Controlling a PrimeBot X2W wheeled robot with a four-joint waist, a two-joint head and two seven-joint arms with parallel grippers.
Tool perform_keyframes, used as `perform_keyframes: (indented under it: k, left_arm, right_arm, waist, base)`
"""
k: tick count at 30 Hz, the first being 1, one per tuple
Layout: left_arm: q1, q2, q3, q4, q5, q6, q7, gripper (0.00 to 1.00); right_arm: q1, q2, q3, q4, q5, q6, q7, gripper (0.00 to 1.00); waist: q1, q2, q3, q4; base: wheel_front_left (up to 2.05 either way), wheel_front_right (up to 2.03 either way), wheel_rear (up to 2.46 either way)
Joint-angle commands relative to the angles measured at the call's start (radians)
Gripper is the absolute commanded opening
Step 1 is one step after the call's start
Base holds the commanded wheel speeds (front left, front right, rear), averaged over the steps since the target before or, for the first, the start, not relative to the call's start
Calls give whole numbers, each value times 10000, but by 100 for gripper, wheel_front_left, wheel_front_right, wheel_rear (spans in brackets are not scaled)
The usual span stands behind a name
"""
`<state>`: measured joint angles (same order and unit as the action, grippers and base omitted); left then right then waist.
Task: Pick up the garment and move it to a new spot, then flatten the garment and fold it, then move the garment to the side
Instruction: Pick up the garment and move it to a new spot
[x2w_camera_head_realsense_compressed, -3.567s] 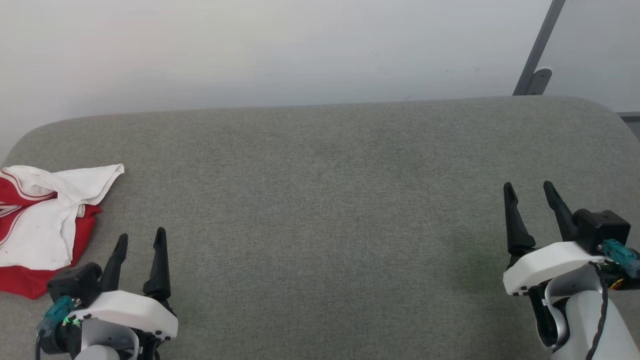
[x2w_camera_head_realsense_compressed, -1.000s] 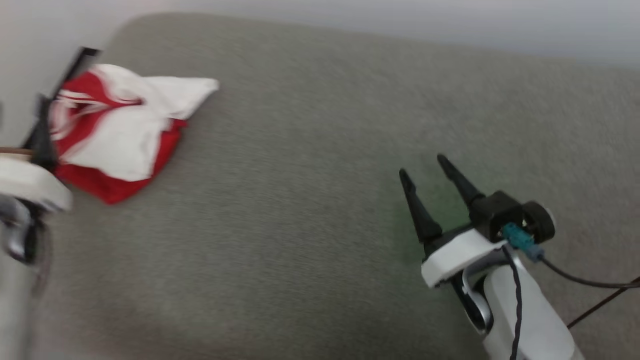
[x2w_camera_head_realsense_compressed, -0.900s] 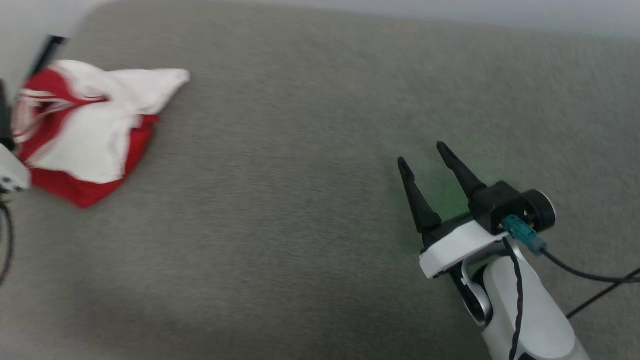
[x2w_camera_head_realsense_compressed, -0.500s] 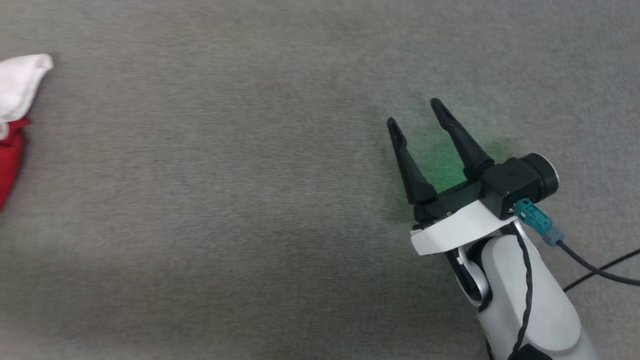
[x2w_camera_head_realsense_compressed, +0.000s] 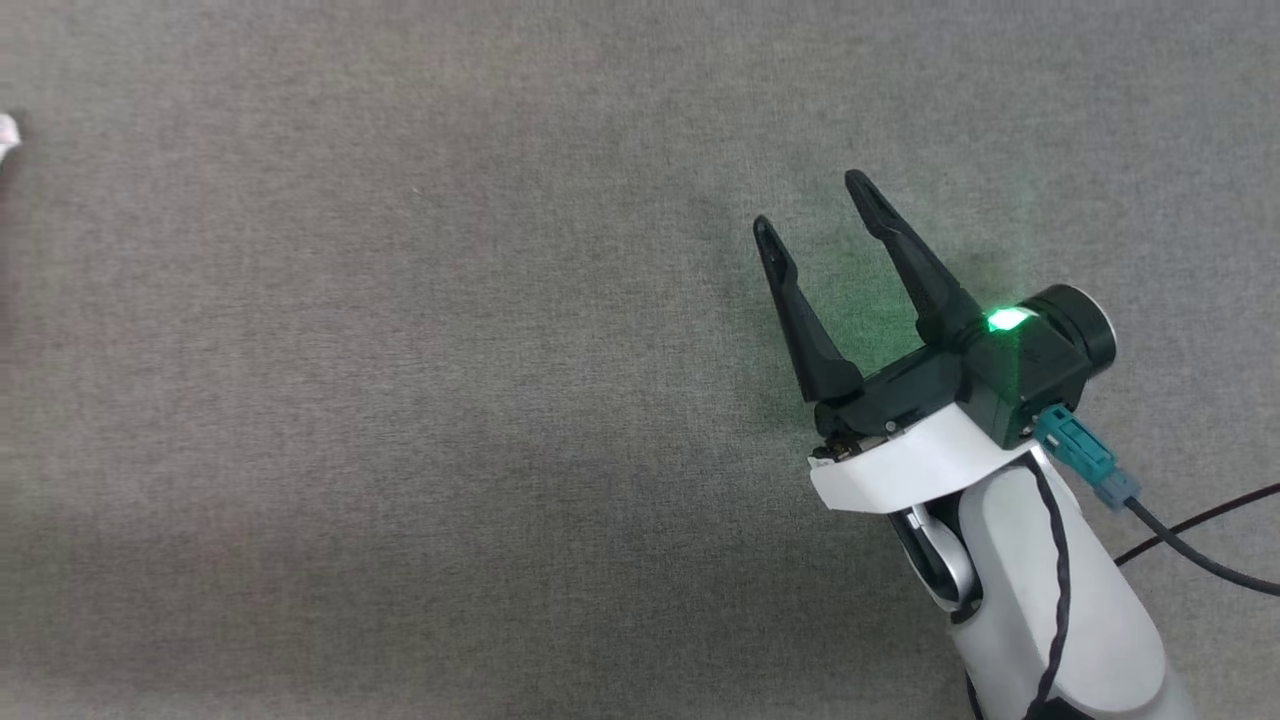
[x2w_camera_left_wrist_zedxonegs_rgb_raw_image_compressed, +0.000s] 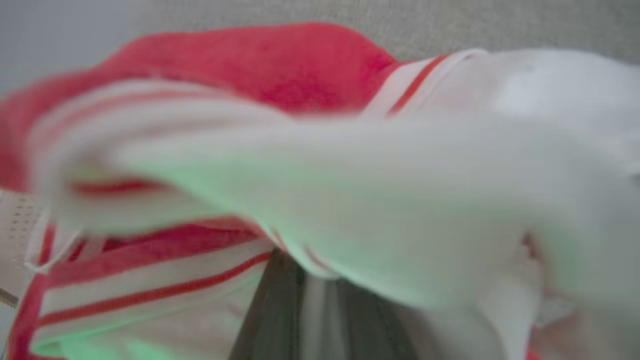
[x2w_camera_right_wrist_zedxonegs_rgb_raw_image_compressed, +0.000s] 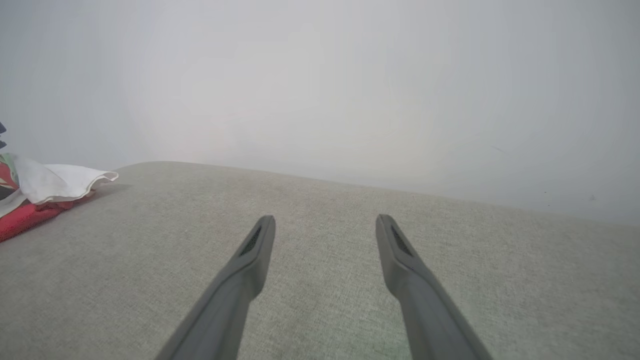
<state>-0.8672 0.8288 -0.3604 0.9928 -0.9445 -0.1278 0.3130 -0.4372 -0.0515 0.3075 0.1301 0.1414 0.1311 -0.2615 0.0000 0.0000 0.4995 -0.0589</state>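
**Pick-up barely under way: left arm at the shirt, right arm idle**

Closest to my left wrist camera, the left gripper (x2w_camera_left_wrist_zedxonegs_rgb_raw_image_compressed: 312, 285) has its two dark fingers rising from the bottom edge, with their tips buried under blurred white cloth. A pale strip shows between them, but I cannot tell whether they have closed on fabric or merely sit against it. The cloth is the soft bright red garment with white sleeves and thin red-and-white stripe trim (x2w_camera_left_wrist_zedxonegs_rgb_raw_image_compressed: 280, 75), bunched and crumpled right up against that lens.

On the head view, the right gripper (x2w_camera_head_realsense_compressed: 808, 200) hovers over the grey woven fabric surface (x2w_camera_head_realsense_compressed: 400, 350), fingers spread wide with nothing between them. A green light (x2w_camera_head_realsense_compressed: 1008, 321) glows on its wrist and a black cable (x2w_camera_head_realsense_compressed: 1190, 555) trails off to the side. Only a scrap of white shows at that view's far left edge.

Farther out, my right wrist camera shows the garment lying in a heap at the left end of the surface, well apart from the right gripper, with the pale wall (x2w_camera_right_wrist_zedxonegs_rgb_raw_image_compressed: 320, 75) behind.

My read is that nothing is finished. The garment sits rumpled on the surface, so lifting, moving, flattening, folding and setting aside are all ahead. I'd confirm the left grasp first.
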Motion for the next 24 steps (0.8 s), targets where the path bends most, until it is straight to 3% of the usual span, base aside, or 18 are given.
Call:
perform_keyframes:
  k: [1,6,10,21,24]
  left_arm:
    - [91,-128,-89,18,64,-45,-104,0]
    - [-333,-8,-757,-223,520,-32,-1891,0]
    - [-466,-10,-1519,-1045,329,-20,-2366,0]
    - [-207,-62,-4835,-6320,-596,-18,-1028,0]
    - [-443,-493,-5645,-7433,-545,-20,-528,0]
  right_arm:
    - [103,-1,-9,-17,35,-7,-51,100]
    - [290,-6,-52,230,316,-5,-51,100]
    - [563,-1,-105,274,583,-5,-51,100]
    - [1164,2,-502,-212,1320,-5,-51,100]
    - [1246,-2,-710,-358,1545,-5,-51,100]
  waist:
    - [0,0,-184,92]
    - [0,0,-1085,221]
    - [0,0,-1743,208]
    - [0,0,-2194,-865]
    - [0,0,-2017,-1342]
  base:
    - [0,0,0]
    - [0,0,0]
    - [0,0,0]
    - [0,0,0]
    - [0,0,0]
